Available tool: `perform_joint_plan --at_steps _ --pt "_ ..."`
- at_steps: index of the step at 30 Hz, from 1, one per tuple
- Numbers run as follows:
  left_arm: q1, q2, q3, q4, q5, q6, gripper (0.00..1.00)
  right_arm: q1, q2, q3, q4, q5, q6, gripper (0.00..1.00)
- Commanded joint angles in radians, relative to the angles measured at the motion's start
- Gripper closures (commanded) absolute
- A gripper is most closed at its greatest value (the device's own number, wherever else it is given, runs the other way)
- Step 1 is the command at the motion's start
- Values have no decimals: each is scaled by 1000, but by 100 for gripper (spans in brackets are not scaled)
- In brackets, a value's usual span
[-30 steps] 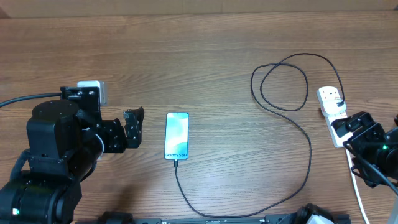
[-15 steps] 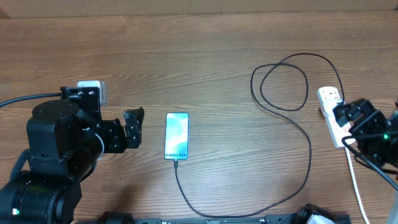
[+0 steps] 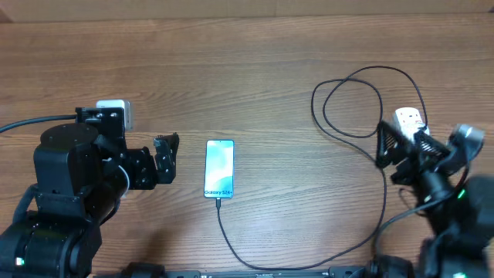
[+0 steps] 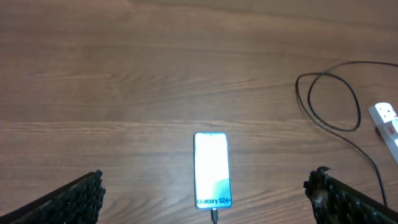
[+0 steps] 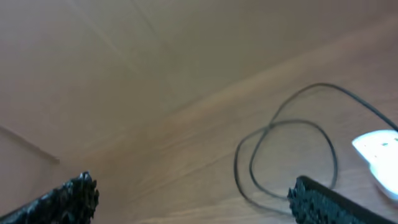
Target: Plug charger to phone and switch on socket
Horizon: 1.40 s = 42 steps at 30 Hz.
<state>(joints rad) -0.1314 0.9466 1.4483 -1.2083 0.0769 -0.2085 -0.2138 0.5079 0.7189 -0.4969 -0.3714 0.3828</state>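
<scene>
Thin black charger cable [image 3: 384, 185] meets slim teal-screen phone [image 3: 219, 168] bottom edge; left claw [image 3: 174, 160] and right claw [image 3: 387, 158] both spread, empty.

The left arm [image 3: 69, 174] and right arm [image 3: 451, 216] are blocky matte black, with rough-textured pincer fingers [image 4: 78, 199]

A wooden bench [image 3: 270, 77] is shown; a phone [image 3: 219, 169], a looped charger [image 3: 219, 212] meeting its end, and a socket [image 3: 409, 120] are laid on it.

Your right fingers [image 3: 384, 147] have swung up and left. Blurred and spread wide, they now sit just left of the socket [image 3: 410, 120], and the arm hides its lower end.
</scene>
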Motion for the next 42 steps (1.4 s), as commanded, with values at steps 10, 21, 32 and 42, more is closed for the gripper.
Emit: perform_joint_plan --at_steps 10,21,32,42 --pt "-6 2 6 0 -6 -5 0 121 -505 -542 465 62 61 0" --pt "-6 2 6 0 -6 -5 0 135 -505 -675 560 242 58 0" --pt "-6 2 6 0 -6 -5 0 136 -505 -711 465 267 -25 0" --pt "-6 2 6 0 -6 -5 0 136 -505 -711 420 281 -77 0"
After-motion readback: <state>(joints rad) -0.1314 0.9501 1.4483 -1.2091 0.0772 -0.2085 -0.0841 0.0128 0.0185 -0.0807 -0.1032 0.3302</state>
